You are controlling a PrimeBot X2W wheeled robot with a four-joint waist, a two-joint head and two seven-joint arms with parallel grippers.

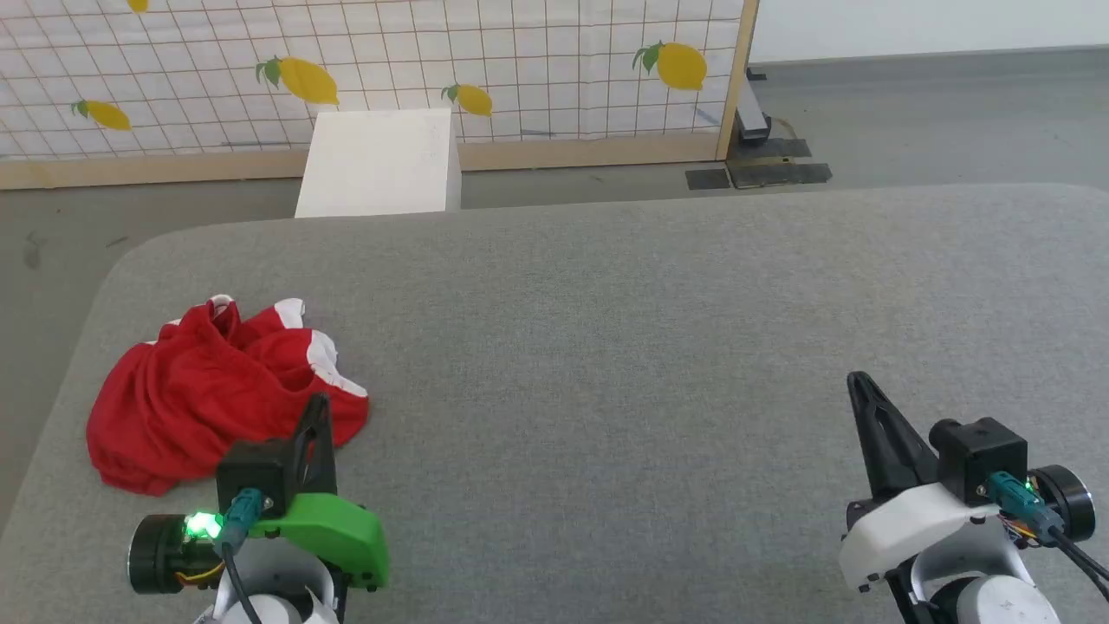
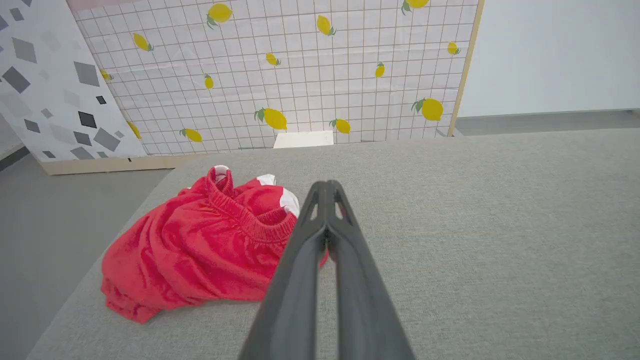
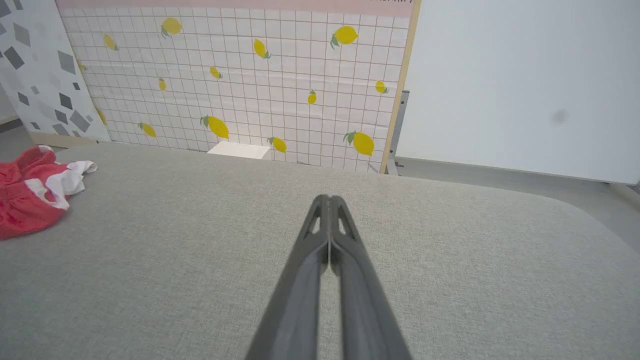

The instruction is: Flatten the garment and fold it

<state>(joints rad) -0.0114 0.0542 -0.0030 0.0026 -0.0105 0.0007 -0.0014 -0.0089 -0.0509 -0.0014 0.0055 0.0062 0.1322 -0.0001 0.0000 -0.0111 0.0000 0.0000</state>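
Pointing forward over the grey surface, left pincer and right pincer sit closed and empty.

A grey, cloth-covered bench with rounded corners is stretching ahead of the fingers and out to both sides of them. The garment, red with white trim, is lying crumpled in a heap on it. The heap is sitting just left of the left fingers and reaching a little past their tips, near the bench's left edge. It is lying well apart from the right fingers, far off to their left.
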